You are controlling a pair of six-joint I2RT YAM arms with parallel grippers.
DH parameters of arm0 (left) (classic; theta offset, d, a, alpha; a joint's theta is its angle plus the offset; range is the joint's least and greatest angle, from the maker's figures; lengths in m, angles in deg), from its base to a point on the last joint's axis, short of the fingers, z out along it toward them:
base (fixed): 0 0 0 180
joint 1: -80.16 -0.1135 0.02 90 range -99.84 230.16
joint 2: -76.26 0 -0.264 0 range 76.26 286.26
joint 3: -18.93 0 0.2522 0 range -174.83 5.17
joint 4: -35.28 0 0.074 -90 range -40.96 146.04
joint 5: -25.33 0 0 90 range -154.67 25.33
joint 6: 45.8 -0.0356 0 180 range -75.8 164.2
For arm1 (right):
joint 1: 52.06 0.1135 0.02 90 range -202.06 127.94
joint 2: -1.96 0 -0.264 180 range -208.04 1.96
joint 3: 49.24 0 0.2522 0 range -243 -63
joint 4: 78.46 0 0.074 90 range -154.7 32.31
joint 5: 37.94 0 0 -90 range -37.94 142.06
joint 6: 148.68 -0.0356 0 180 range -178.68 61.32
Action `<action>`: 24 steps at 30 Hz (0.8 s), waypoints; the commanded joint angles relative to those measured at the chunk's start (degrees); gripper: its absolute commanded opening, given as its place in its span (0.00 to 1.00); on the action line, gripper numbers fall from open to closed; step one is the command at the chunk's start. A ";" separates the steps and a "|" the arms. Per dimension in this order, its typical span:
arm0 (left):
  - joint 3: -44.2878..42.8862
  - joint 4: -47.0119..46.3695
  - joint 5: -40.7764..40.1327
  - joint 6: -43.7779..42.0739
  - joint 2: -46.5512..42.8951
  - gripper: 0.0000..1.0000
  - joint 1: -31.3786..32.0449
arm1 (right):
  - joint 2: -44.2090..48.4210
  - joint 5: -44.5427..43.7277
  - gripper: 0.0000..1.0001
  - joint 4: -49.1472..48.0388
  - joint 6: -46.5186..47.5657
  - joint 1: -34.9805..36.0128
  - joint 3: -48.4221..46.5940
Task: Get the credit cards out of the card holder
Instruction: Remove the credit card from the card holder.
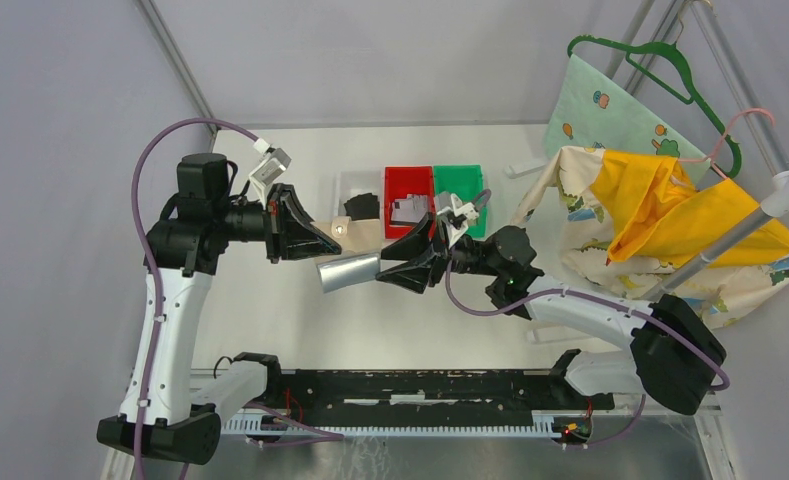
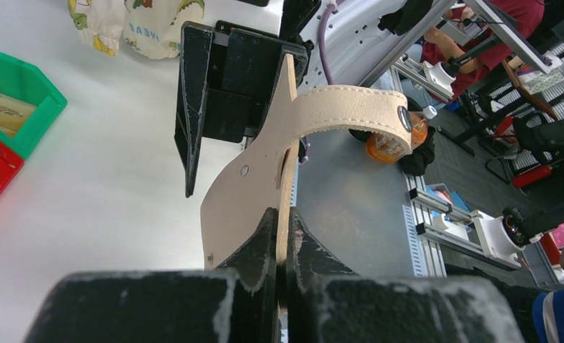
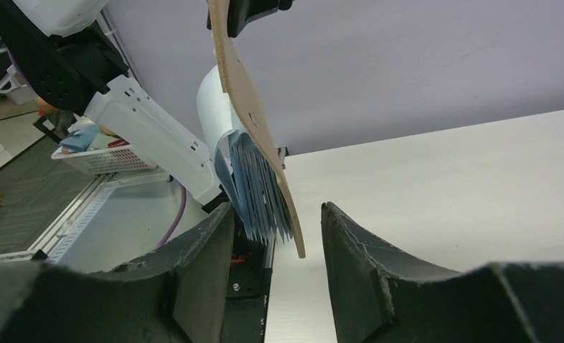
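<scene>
Top external: card holder (image 1: 362,232) hangs mid-air above tabletop (image 1: 290,320). Left gripper (image 1: 322,238) at its 9 o'clock, jaws clamped on beige flap. Right gripper (image 3: 275,214) at 3 o'clock, jaws apart, straddling clear sleeves (image 3: 257,186).

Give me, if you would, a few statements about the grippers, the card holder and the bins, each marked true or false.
1. The left gripper is shut on the card holder. True.
2. The right gripper is clamped on the clear sleeves. False: its jaws stand open, and the sleeves hang between them.
3. The red bin stands between the white bin and the green bin. True.
4. The card holder lies in the green bin. False: the left gripper holds it up in front of the bins.
5. The snap tab is fastened. False: it curls free to one side.
</scene>
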 commanded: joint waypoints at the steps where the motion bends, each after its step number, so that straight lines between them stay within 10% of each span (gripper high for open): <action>1: -0.78 -1.31 3.59 2.62 -0.14 0.02 -0.01 | 0.00 1.14 0.53 -6.34 -1.12 0.63 -1.28; 8: -0.12 -1.31 3.73 2.84 0.02 0.02 0.07 | -0.40 -0.97 0.51 -5.43 2.47 3.18 -4.57; 18: 1.99 -1.40 3.58 2.59 -0.16 0.02 -0.02 | -1.90 -1.93 0.08 -9.14 -2.51 4.13 -9.71; 24: 3.15 -1.47 2.08 1.06 -0.31 0.09 0.02 | -3.48 -3.27 0.00 -12.43 -9.36 4.12 -11.00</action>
